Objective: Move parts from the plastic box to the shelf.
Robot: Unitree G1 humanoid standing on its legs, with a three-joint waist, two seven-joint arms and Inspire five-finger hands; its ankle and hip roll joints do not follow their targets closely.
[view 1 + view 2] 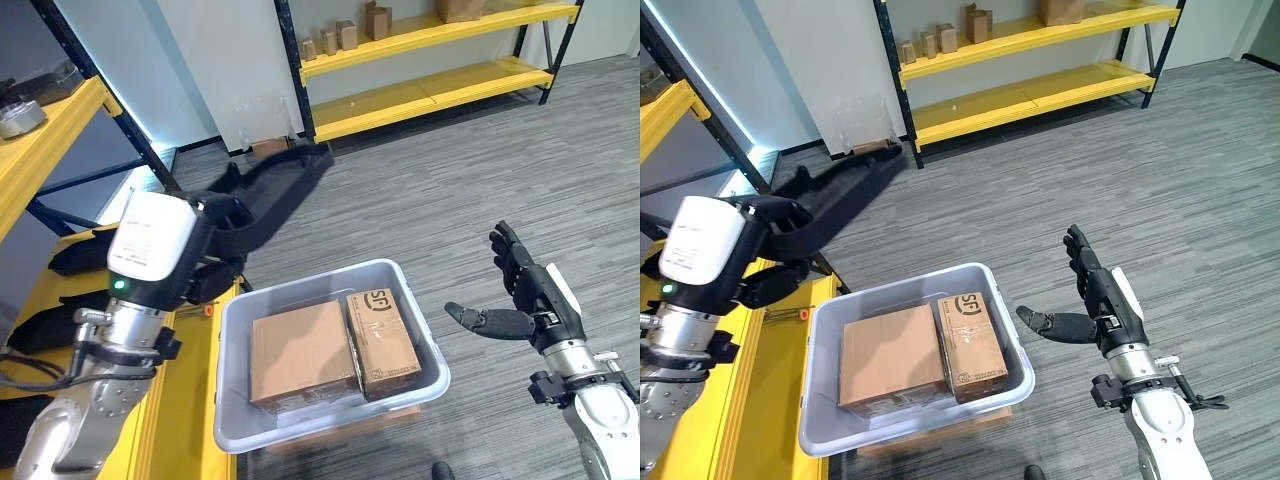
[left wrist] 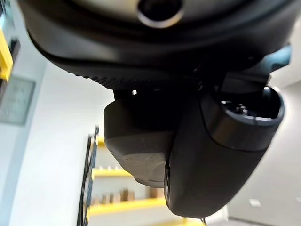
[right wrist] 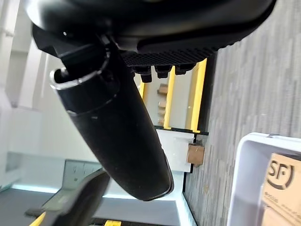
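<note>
- Two cardboard boxes [image 1: 303, 355] lie flat side by side in my plastic box [image 1: 412, 285], lower centre, long axes running up-frame.
- Right hand [image 1: 530, 290] spread wide, holding nothing, open floor [image 1: 450, 180] around it.
- Left hand [image 1: 215, 225]: I cannot tell.

Grey carpet floor [image 1: 470, 190]. White wall [image 1: 200, 60] at 12 o'clock. Yellow rack [image 1: 430, 60] with small cardboard boxes [image 1: 340, 36] at 1 o'clock. Yellow bench [image 1: 190, 430] at 8 o'clock.

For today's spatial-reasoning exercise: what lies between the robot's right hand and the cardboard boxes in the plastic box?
In the left eye view, bare grey carpet and the plastic box wall separate the open right hand from the cardboard boxes.
</note>
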